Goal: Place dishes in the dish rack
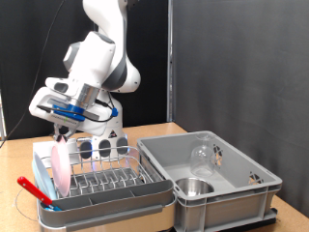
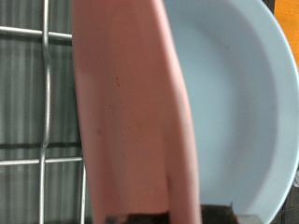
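Gripper (image 1: 66, 124) clamped on the pink plate (image 1: 62, 164)'s top edge; plate hangs on edge directly below, over dish rack (image 1: 106, 184) prongs.

One pink plate (image 1: 61, 164), one steel bowl (image 1: 193, 187), one clear glass (image 1: 202, 153), one dish rack (image 1: 106, 196), one grey crate (image 1: 253, 193), one red-handled utensil (image 1: 36, 190) were counted

The robot arm (image 1: 101, 48) is white and round, with grey joints and blue bits near the gripper (image 1: 64, 124)
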{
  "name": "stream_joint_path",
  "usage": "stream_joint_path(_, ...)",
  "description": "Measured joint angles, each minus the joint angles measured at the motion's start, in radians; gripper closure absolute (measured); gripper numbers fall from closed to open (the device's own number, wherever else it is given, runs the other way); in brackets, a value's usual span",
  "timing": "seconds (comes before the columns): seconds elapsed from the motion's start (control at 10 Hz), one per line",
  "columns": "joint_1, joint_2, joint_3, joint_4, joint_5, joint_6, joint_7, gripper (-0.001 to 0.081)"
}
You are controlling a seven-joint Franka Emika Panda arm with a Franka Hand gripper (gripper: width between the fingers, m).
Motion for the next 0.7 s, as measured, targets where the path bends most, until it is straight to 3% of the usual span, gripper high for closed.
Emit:
stream_joint_path(0.5, -0.012, 0.027, -0.002, -0.003, 0.0, 0.006, 0.001, 0.0764)
stream_joint_path(0.6, -0.019, 0.028, -0.002, -0.007, -0.005, 0.008, 0.004, 0.0575)
stream_joint_path(0.7, -0.024, 0.028, -0.002, -0.011, -0.014, 0.013, 0.011, 0.0575)
